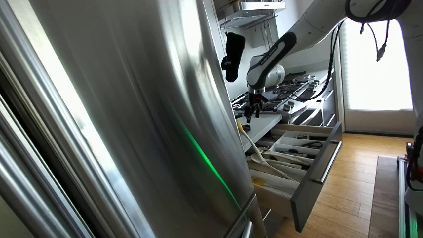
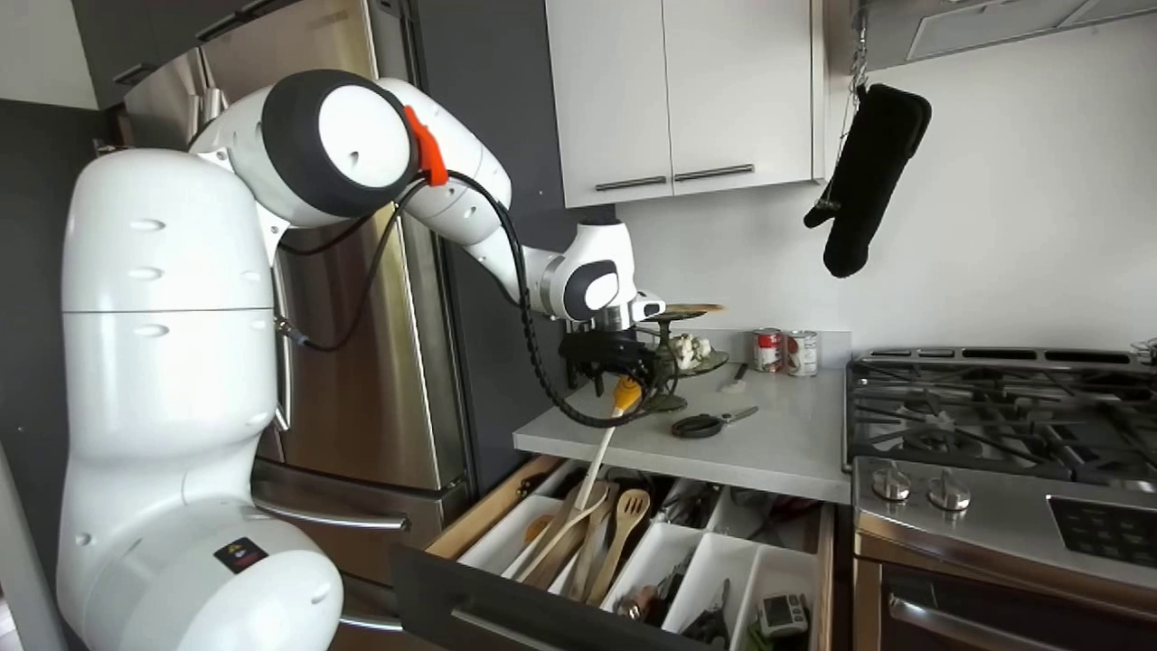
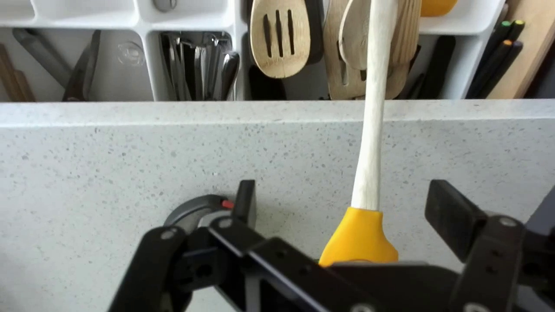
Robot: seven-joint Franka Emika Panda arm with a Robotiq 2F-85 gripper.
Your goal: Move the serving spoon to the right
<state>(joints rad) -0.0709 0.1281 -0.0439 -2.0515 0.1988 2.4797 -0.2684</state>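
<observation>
A utensil with a yellow head and long pale handle, which I take for the serving spoon, leans tilted over the counter edge. Its handle runs down into the open drawer among wooden utensils. Its yellow head also shows in both exterior views. My gripper is open above the counter, with one finger on each side of the spoon and a gap on both sides. The gripper body hides the end of the yellow head. The gripper also shows in both exterior views.
The open drawer holds a white divided tray, a slotted wooden spoon and several other utensils. Scissors, a green stand and two cans are on the counter. A stove and a fridge flank it.
</observation>
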